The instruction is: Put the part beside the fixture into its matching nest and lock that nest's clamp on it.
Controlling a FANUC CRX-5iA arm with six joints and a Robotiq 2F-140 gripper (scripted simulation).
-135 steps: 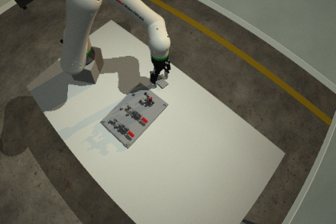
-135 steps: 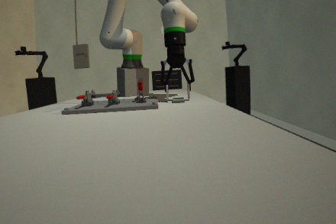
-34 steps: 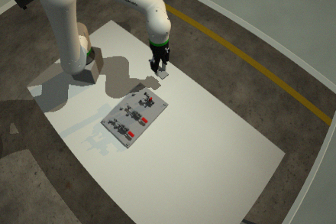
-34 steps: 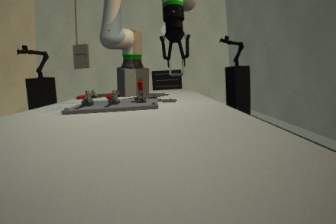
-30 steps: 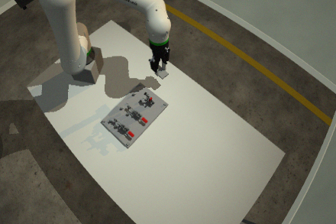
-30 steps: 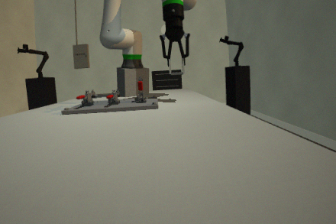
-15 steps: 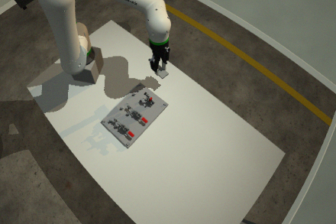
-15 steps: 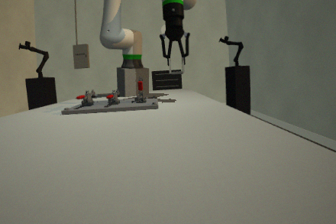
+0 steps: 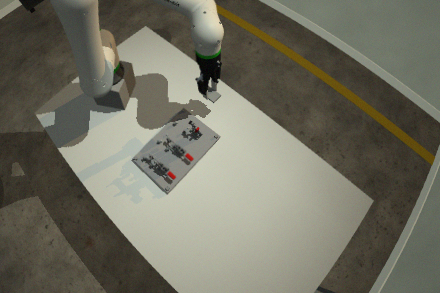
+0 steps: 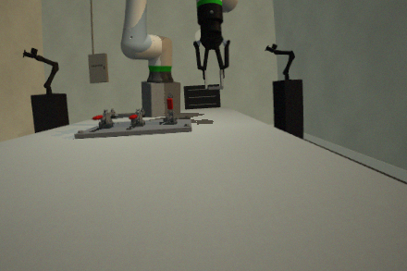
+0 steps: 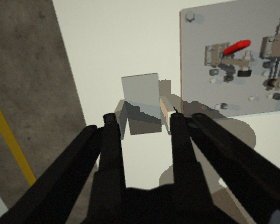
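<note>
My gripper (image 9: pixel 210 90) (image 10: pixel 214 85) (image 11: pixel 142 105) is shut on the grey rectangular part (image 9: pixel 214 97) (image 10: pixel 214 88) (image 11: pixel 142 90), held roughly level above the table. The part sticks out past the fingers in the wrist view. The fixture plate (image 9: pixel 207 137) (image 10: pixel 139 132) (image 11: pixel 192 60) lies beside and below the gripper, with three clamped nests. The clamp nearest the gripper has its red handle (image 9: pixel 197 130) (image 10: pixel 170 104) (image 11: pixel 237 47) standing up. The middle handle (image 9: pixel 189 157) (image 10: pixel 133 117) and far handle (image 9: pixel 171 175) (image 10: pixel 97 117) lie low. Nest sizes and clamp locking cannot be told.
The white table (image 9: pixel 280 181) (image 10: pixel 208 186) (image 11: pixel 95 45) carries the fixture. The robot's pedestal (image 9: pixel 116 93) (image 10: pixel 160 98) stands behind it. The upright clamp handle and the clamp bodies rise above the plate. The table edge runs close to the gripper on the side away from the fixture.
</note>
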